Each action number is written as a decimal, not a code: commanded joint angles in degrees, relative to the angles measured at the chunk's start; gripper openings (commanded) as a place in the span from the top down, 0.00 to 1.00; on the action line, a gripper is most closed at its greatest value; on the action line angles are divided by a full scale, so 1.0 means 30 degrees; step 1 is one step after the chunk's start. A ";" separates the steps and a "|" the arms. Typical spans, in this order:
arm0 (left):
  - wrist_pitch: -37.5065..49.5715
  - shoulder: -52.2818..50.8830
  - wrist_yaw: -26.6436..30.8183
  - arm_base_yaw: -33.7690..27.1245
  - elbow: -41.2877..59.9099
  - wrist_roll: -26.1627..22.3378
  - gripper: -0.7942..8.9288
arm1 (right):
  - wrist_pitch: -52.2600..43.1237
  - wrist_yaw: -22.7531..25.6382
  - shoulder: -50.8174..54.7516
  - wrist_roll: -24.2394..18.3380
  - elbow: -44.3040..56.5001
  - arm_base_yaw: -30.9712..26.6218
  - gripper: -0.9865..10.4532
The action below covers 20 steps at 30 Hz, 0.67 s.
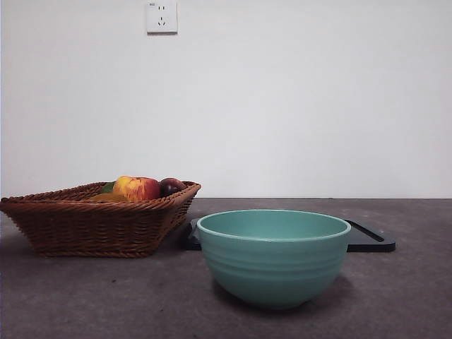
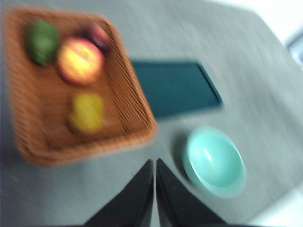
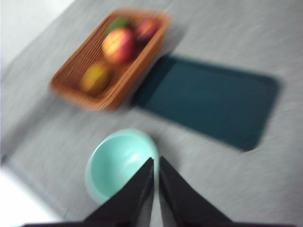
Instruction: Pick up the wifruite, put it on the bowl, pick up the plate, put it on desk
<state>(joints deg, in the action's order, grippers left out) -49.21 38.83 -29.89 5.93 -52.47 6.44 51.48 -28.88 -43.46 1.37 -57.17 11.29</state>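
The wifruite (image 2: 86, 112) (image 3: 96, 78), a small yellow-orange fruit, lies in a brown wicker basket (image 1: 85, 229); from the front only its top (image 1: 106, 198) shows above the rim. The teal-green bowl (image 1: 273, 256) (image 2: 215, 161) (image 3: 120, 163) stands empty on the desk (image 1: 70, 296). Behind it lies the plate (image 1: 371, 240) (image 2: 173, 87) (image 3: 213, 101), flat, dark and rectangular. Both wrist views are blurred. My left gripper (image 2: 155, 163) and right gripper (image 3: 156, 161) hang high above the desk, jaws shut and holding nothing. Neither shows in the front view.
The basket also holds a red-yellow apple (image 1: 138, 188) (image 2: 79, 60), a dark plum (image 1: 171, 186) and a green fruit (image 2: 41, 41). A white wall with a socket (image 1: 161, 17) stands behind the desk. The basket's corner is just short of the plate's edge.
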 commanded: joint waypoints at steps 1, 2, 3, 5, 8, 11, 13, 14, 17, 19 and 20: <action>-0.1107 0.0845 -0.0066 0.1180 -0.1231 -0.1166 0.91 | 0.0670 -0.0095 -0.0852 -0.0845 -0.0809 0.1392 0.91; -0.1530 0.1129 -0.0073 0.1690 -0.1537 -0.1355 0.91 | 0.0809 -0.0095 -0.1078 -0.0852 -0.0882 0.2062 0.91; -0.1887 0.1341 -0.0073 0.2149 -0.1778 -0.1501 0.91 | 0.0918 -0.0087 -0.1231 -0.0940 -0.0882 0.2725 0.91; -0.2244 0.1523 -0.0073 0.2849 -0.1916 -0.1508 0.91 | 0.1246 -0.0058 -0.1406 -0.1071 -0.0882 0.3840 0.91; -0.2273 0.1537 -0.0073 0.3344 -0.1916 -0.1501 0.91 | 0.1421 0.0138 -0.1472 -0.1129 -0.0882 0.4779 0.91; -0.2237 0.1530 -0.0066 0.3366 -0.1916 -0.1501 0.91 | 0.1413 0.0131 -0.1472 -0.1122 -0.0882 0.4932 0.91; -0.2237 0.1530 -0.0066 0.3366 -0.1916 -0.1494 0.91 | 0.1413 0.0138 -0.1472 -0.1122 -0.0882 0.4932 0.91; -0.2229 0.1530 -0.0066 0.3366 -0.1916 -0.1486 0.89 | 0.1413 0.0138 -0.1472 -0.1122 -0.0882 0.4932 0.91; -0.2200 0.1530 -0.0066 0.3366 -0.1916 -0.1457 0.79 | 0.1413 0.0138 -0.1472 -0.1107 -0.0882 0.4932 0.90; -0.2200 0.1530 -0.0066 0.3366 -0.1916 -0.1392 0.65 | 0.1413 0.0146 -0.1472 -0.1093 -0.0882 0.4932 0.79; -0.2193 0.1530 -0.0058 0.3366 -0.1916 -0.1341 0.56 | 0.1413 0.0146 -0.1472 -0.1093 -0.0882 0.4932 0.71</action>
<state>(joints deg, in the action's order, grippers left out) -56.45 43.11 -29.95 15.79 -56.86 2.48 56.05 -28.49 -47.40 -1.34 -58.70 25.78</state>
